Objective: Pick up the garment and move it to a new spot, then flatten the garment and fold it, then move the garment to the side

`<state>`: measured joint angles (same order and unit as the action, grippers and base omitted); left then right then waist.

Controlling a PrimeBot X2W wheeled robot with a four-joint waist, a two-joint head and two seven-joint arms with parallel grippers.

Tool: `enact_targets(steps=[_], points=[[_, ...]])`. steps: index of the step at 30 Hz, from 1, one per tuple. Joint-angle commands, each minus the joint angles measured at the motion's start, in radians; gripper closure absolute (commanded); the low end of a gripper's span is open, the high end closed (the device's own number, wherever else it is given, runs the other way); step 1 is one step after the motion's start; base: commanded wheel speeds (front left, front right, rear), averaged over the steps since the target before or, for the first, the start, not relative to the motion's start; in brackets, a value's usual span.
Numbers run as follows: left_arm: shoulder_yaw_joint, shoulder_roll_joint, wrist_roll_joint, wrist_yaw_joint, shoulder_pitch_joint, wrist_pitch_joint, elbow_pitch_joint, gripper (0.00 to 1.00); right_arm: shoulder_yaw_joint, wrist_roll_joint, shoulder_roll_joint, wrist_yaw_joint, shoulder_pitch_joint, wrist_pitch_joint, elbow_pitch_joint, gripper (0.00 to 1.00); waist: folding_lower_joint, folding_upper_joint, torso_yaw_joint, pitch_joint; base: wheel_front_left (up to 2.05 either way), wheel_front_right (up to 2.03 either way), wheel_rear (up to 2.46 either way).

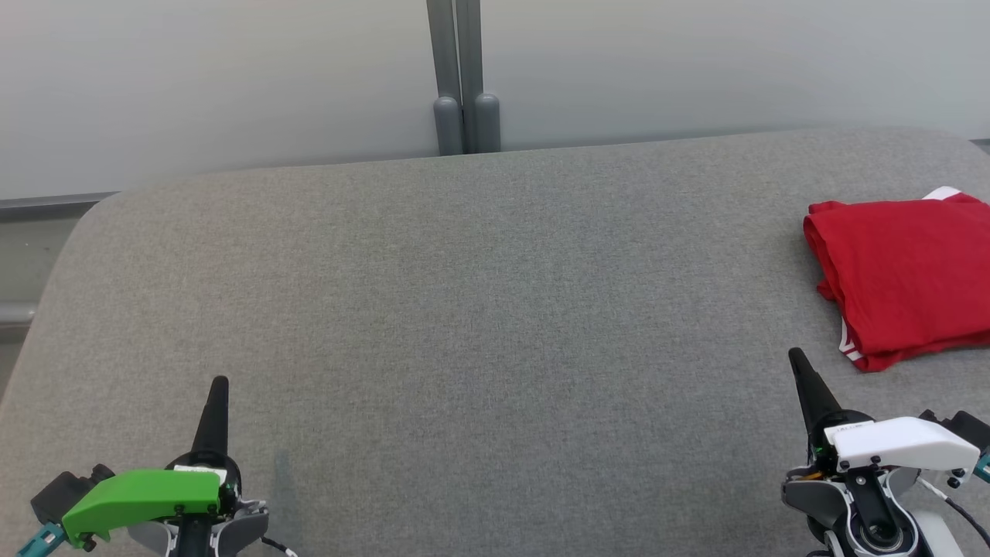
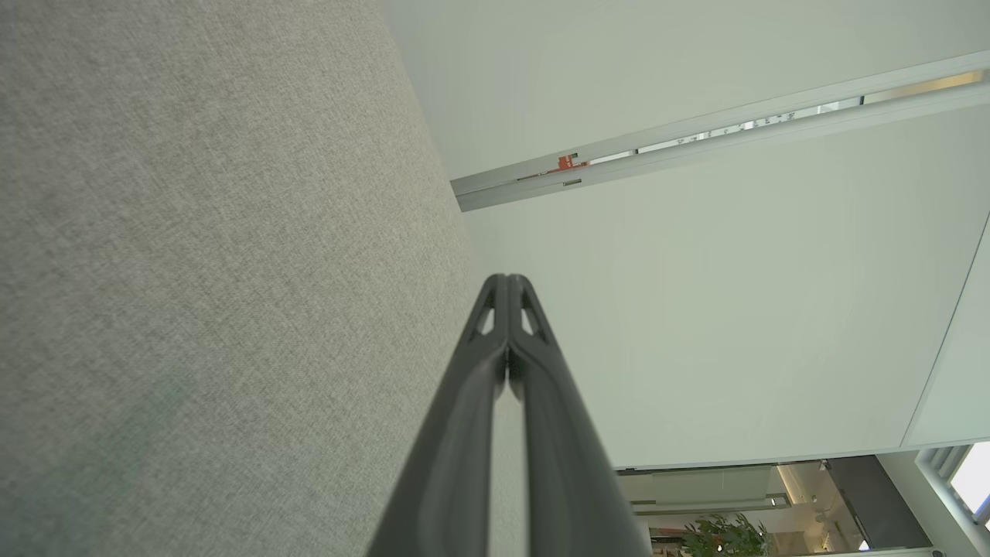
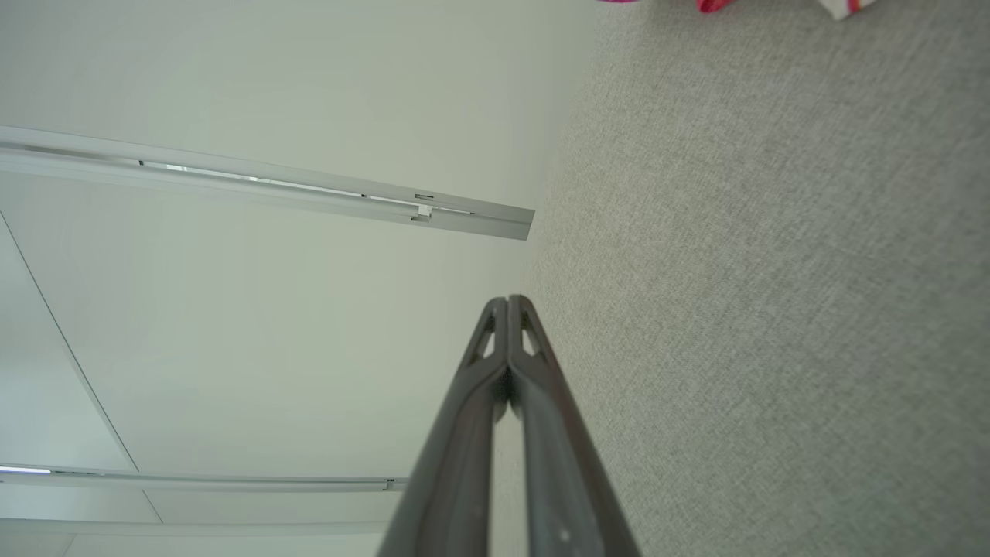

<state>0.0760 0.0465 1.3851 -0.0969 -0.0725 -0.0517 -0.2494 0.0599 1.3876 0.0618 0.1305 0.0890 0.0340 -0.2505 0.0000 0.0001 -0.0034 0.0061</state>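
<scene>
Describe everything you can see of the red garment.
The red garment is soft cloth, folded into a thick, roughly rectangular stack with rounded folds along its left side. White striped trim shows at its near left corner, and a white bit at its far edge. It lies flat on the grey fabric surface at the robot's right, cut off by the head view's border. The shut right gripper sits nearer, apart from it.
</scene>
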Motion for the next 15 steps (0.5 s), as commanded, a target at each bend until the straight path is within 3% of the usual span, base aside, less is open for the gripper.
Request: enact_targets(steps=[1, 15], points=[[0.007, 0.005, 0.027, -0.009, -0.022, -0.006, 0.007, 1.00, 0.006, 0.022, 0.004, 0.000, 0.019, 0.007, 0.010, 1.00, 0.0000, -0.0001, 0.000, 0.000, 0.00, 0.00, 0.00], [0.023, 0.006, 0.119, -0.021, -0.033, -0.033, 0.006, 1.00, 0.022, 0.125, 0.003, 0.000, 0.020, 0.036, 0.009, 1.00, 0.0000, -0.0001, 0.002, -0.001, 0.00, 0.00, 0.00]])
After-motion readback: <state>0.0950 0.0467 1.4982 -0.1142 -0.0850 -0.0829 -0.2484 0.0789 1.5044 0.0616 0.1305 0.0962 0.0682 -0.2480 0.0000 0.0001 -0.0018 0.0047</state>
